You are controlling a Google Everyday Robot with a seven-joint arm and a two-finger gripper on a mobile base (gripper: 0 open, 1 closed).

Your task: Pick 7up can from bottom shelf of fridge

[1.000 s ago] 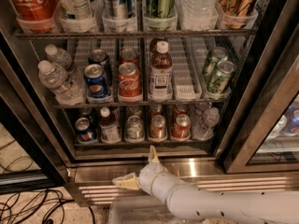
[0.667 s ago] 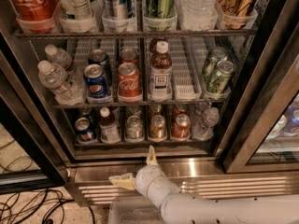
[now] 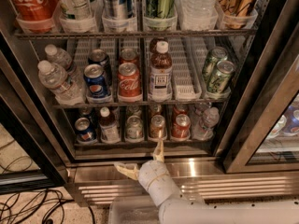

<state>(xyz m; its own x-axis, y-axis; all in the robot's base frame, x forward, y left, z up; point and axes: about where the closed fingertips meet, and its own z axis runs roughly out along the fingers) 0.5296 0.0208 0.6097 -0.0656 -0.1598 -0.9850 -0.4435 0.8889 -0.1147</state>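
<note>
The fridge (image 3: 224, 169) stands with its door open. On the bottom shelf (image 3: 140, 144) the 7up can (image 3: 134, 128), pale green and silver, stands upright in a lane between a small bottle (image 3: 109, 126) and an orange can (image 3: 157, 126). My gripper (image 3: 142, 160) is open and empty, just below and in front of the shelf's front edge. One finger points up toward the orange can's lane and the other points left. It touches no can.
The bottom shelf also holds a blue Pepsi can (image 3: 84, 129), a red can (image 3: 181, 126) and a water bottle (image 3: 205, 122). The rack above holds cans and bottles. The black door frame (image 3: 261, 111) is at the left. Cables (image 3: 32, 204) lie on the floor at the left.
The wrist swung slightly left and back, and the gripper has edged a little up toward the bottom shelf. The fingers stay spread. No can has moved.
</note>
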